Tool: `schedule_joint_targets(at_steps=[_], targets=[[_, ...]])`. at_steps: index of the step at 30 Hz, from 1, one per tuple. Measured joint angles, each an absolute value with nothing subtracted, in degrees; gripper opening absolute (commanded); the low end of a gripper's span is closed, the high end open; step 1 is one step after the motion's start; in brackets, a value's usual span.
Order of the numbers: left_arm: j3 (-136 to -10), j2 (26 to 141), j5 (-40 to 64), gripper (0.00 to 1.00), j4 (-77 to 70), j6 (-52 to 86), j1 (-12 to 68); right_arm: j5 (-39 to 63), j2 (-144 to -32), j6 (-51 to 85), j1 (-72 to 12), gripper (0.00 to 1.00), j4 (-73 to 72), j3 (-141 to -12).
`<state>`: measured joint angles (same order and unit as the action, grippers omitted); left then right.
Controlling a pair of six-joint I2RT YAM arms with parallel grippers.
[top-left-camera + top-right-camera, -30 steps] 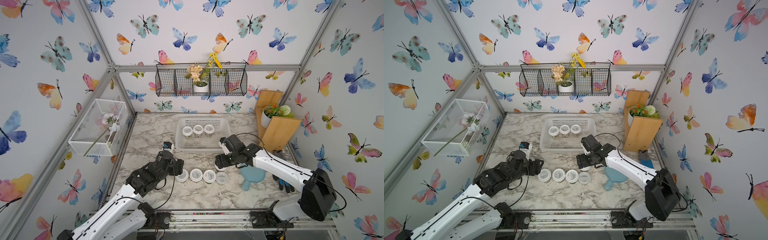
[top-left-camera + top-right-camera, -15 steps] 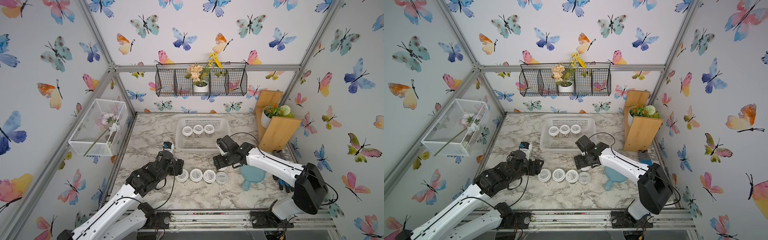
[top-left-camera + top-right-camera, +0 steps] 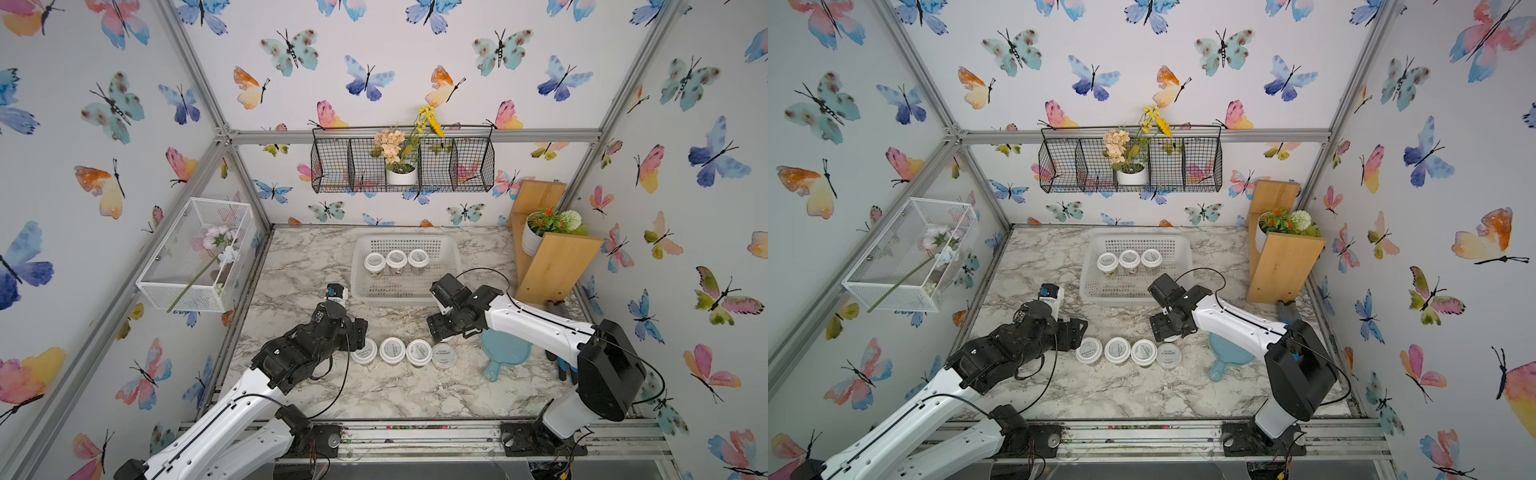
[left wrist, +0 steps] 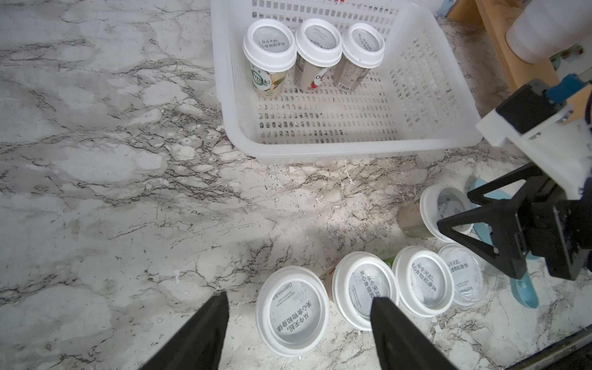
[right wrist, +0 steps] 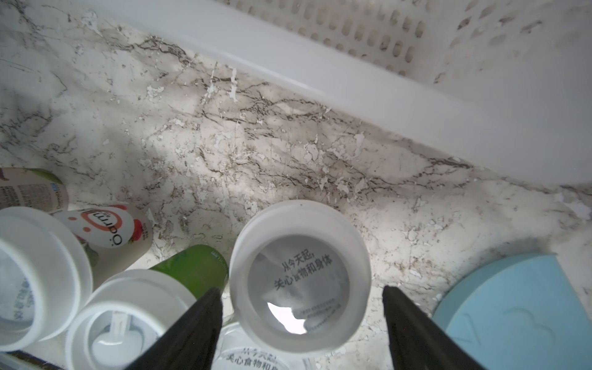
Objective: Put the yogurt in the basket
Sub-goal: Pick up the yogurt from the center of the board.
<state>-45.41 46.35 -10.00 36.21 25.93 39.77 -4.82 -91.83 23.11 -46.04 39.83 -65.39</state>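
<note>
Butterfly wallpaper [image 3: 112,108], marble tabletop [image 3: 299,266], wire shelf [image 3: 336,170] on back wall [image 3: 395,50]

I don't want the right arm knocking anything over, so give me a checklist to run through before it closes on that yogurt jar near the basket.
1. Jar centred in the right gripper: ok; a gap shows on each side.
2. Right gripper open: ok.
3. Fingers clear of the neighbouring jar: cannot tell; one overlaps its lid in the wrist view.
4. Room in the basket: ok; three jars stand along the far wall, near floor bare.
5. Left gripper out of the way: ok; open around the end jar of the row, apart from the right gripper.
</note>
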Motion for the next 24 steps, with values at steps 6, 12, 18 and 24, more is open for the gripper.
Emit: schedule_joint_targets(at_steps=[6, 12, 18, 24], targets=[[-45.4, 46.3, -10.0, 0.75, 36.2, 25.9, 39.8, -5.3, -91.9, 23.1, -46.2, 0.79, 39.9, -65.4], [-45.4, 46.3, -10.0, 0.74, 36.2, 25.9, 39.8, -5.8, -92.1, 23.1, -46.2, 0.76, 39.9, -65.4], [-45.4, 46.3, -10.0, 0.74, 36.2, 25.9, 39.8, -6.0, -92.5, 23.1, -46.5, 0.74, 39.9, -65.5], [-45.4, 46.3, -10.0, 0.73, 36.2, 25.9, 39.8, -6.0, -92.9, 23.1, -46.6, 0.72, 39.9, -65.5]])
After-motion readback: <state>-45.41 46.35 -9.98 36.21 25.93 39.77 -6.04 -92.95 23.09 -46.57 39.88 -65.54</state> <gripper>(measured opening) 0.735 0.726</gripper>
